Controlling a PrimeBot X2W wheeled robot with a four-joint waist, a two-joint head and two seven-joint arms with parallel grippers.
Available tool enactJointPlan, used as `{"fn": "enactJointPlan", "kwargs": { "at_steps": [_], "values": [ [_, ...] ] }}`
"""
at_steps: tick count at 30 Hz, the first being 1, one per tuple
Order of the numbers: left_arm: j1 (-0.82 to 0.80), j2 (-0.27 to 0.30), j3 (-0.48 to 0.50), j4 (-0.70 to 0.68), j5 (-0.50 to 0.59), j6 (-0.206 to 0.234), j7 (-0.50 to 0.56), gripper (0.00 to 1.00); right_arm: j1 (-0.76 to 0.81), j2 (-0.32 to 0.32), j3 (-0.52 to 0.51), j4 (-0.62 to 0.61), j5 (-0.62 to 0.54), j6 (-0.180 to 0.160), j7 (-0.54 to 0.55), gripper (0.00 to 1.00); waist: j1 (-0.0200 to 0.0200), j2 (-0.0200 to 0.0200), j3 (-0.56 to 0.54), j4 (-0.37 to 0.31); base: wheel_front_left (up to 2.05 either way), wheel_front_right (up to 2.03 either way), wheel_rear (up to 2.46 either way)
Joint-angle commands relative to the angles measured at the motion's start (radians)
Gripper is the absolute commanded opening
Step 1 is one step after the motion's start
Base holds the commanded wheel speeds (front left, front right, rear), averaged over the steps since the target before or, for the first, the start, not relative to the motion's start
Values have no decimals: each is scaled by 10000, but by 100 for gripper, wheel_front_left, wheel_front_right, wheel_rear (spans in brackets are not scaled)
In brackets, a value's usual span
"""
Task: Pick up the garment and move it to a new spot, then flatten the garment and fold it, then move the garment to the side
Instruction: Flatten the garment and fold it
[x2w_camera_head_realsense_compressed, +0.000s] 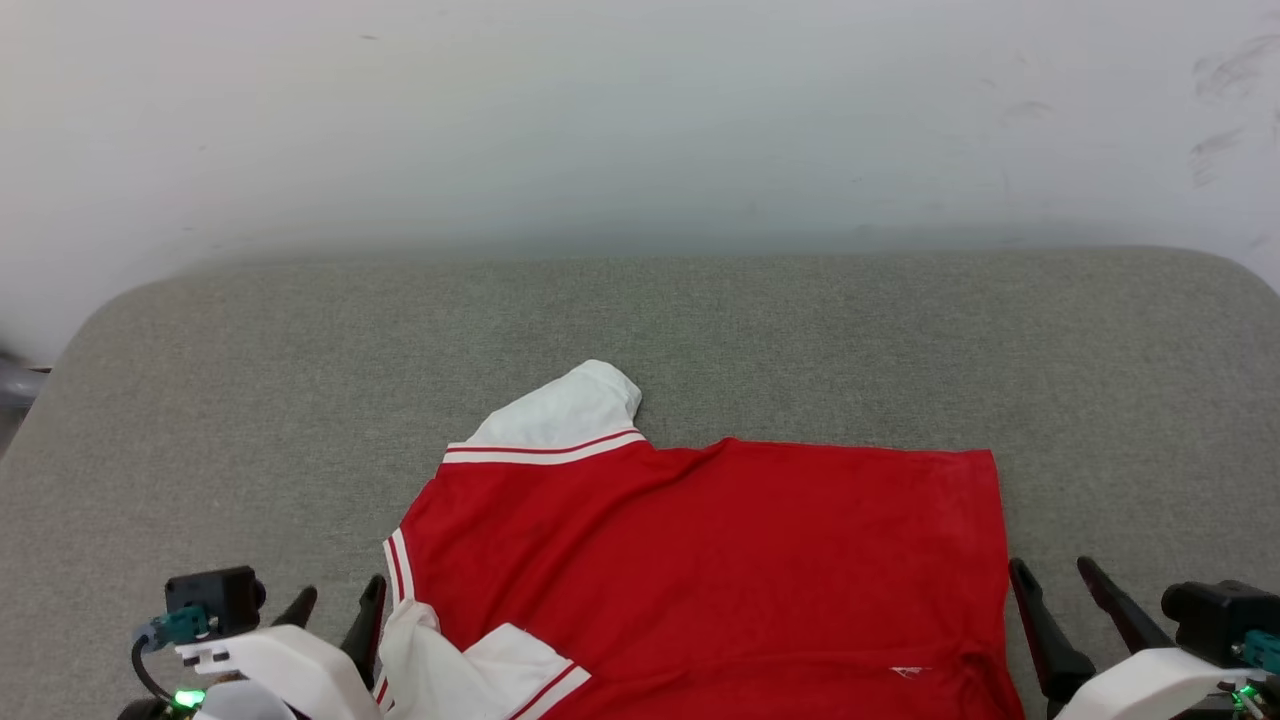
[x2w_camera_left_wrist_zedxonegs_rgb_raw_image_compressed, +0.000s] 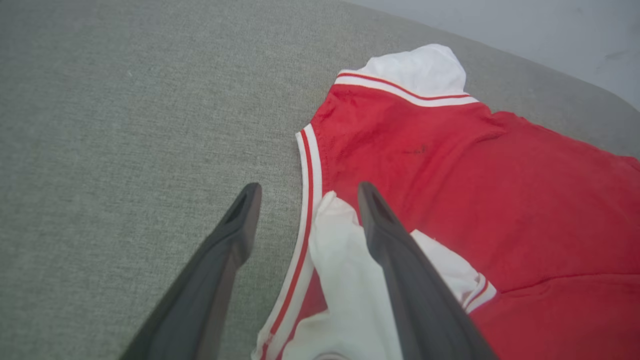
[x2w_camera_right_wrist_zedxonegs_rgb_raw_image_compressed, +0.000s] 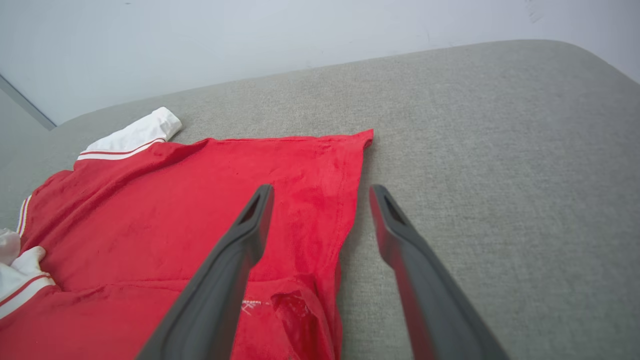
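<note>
Red garment (x2w_camera_head_realsense_compressed: 720, 560), white striped sleeves

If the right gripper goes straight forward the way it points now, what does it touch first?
Probably the red shirt, near its side edge; the right gripper straddles that edge, with grey cushion beyond. Depth is uncertain.

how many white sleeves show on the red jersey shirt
2: one white sleeve at the far edge; the other sleeve bunched at the near left, beside the left gripper.

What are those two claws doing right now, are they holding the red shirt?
The left gripper is open, holding nothing, over the garment's striped edge.
The right gripper is open, holding nothing, at the garment's side edge.
</note>
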Motion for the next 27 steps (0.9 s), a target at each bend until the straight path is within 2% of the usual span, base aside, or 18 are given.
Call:
{"fn": "enactJointPlan", "kwargs": {
  "at_steps": [1, 8, 14, 17, 21, 27],
  "values": [
    [-306, -39, 7, 40, 209, -67, -344, 100, -168, 100, -71, -161, -266, -4, -223, 100, 0, 0, 15, -5, 0, 0, 0],
    [-1648, -271, -151, 333, 1197, -295, -1985, 100, -456, 517, -307, -1361, -980, -4, -629, 100, 0, 0, 570, -168, 0, 0, 0],
    [-3131, -367, -292, 656, 1487, -551, -2184, 100, -971, 631, -196, -2398, -1175, -4, -455, 100, 0, 0, 1833, -614, 0, 0, 0],
    [-3985, -321, -407, 910, 1408, -865, -1779, 100, -1239, 623, -260, -2674, -1306, -4, -414, 100, 0, 0, 2463, -866, 0, 0, 0],
    [-5123, -131, -528, 1335, 1053, -1460, -735, 100, -1541, 650, -262, -2829, -1314, -4, -391, 100, 0, 0, 3007, -1207, 0, 0, 0],
    [-6594, 149, -771, 2251, -35, -2382, 1762, 100, -1769, 783, -522, -2730, -1151, -4, -558, 100, 0, 0, 3439, -1687, 0, 0, 0]
  ]
}}
